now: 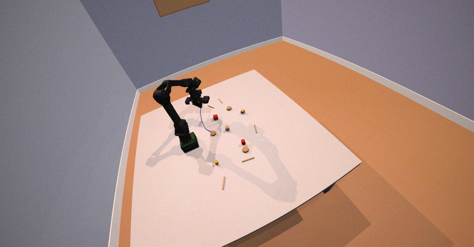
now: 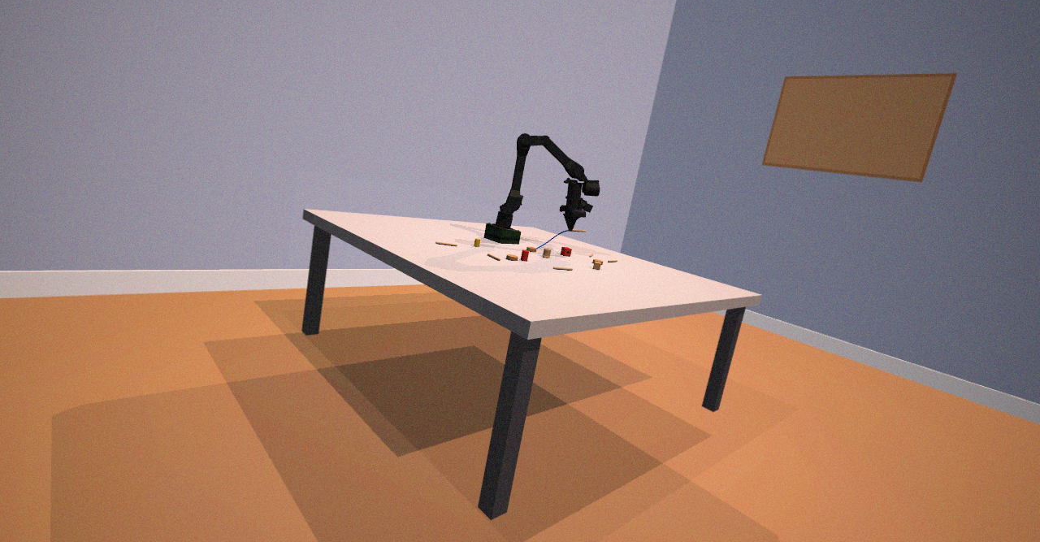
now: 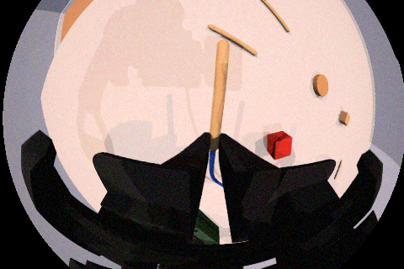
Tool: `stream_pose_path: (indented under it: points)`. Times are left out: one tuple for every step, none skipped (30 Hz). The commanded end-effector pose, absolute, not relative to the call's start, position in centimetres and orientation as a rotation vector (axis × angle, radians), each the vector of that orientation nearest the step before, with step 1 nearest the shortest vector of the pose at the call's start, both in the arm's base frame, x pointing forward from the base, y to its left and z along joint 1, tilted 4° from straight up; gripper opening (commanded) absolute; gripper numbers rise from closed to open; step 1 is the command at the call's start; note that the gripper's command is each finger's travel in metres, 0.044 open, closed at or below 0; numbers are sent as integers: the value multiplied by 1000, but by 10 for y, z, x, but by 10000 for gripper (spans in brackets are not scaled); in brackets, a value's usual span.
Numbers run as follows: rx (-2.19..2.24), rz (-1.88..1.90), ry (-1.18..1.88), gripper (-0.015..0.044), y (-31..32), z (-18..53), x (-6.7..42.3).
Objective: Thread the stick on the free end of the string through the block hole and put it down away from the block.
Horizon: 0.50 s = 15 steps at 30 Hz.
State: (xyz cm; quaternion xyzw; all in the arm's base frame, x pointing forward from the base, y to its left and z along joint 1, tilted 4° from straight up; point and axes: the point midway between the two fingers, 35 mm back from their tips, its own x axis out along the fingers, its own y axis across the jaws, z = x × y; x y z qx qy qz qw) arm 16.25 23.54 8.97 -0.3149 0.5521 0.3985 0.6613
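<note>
My gripper (image 1: 200, 105) (image 2: 576, 228) (image 3: 214, 138) is shut on the thin wooden stick (image 3: 219, 87), gripped near its string end and held above the table, with the stick pointing forward from the fingers. The blue string (image 1: 202, 123) (image 2: 552, 236) (image 3: 215, 175) hangs in a curve from the fingers down to the round wooden button (image 1: 213, 133) on the table. A small tan wooden block (image 1: 242, 111) (image 2: 596, 264) (image 3: 345, 118) sits farther right; I cannot make out its hole.
A red cube (image 1: 215, 116) (image 3: 279, 145) sits just right of the gripper. Loose sticks (image 1: 210, 106) (image 3: 232, 39) (image 3: 275, 15) lie ahead of it. Wooden discs (image 1: 229, 107) (image 1: 245, 149), a short wooden cylinder (image 1: 227, 128), a red cylinder (image 1: 243, 142) and a yellow cylinder (image 1: 216, 162) are scattered around. The arm's base (image 1: 189, 142) stands at the left.
</note>
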Motion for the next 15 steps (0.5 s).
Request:
stream_pose_path:
  points:
    - [-706, 912, 1242, 0, 231, 93, 161]
    - [-704, 913, 1239, 0, 230, 94, 161]
    - [-702, 914, 1236, 0, 229, 95, 161]
    - [-700, 915, 1233, 0, 228, 95, 161]
    - [-698, 916, 1230, 0, 227, 96, 162]
    - [-696, 917, 1226, 0, 226, 97, 162]
    - [-694, 918, 1223, 0, 225, 98, 162]
    - [-692, 918, 1220, 0, 224, 99, 162]
    - [-690, 919, 1216, 0, 223, 100, 162]
    - [-688, 920, 1213, 0, 222, 101, 162]
    - [-687, 921, 1210, 0, 221, 102, 162]
    - [-685, 922, 1206, 0, 220, 103, 162]
    - [-683, 923, 1203, 0, 219, 104, 162]
    - [-681, 924, 1200, 0, 218, 105, 162]
    - [-679, 924, 1196, 0, 217, 106, 162]
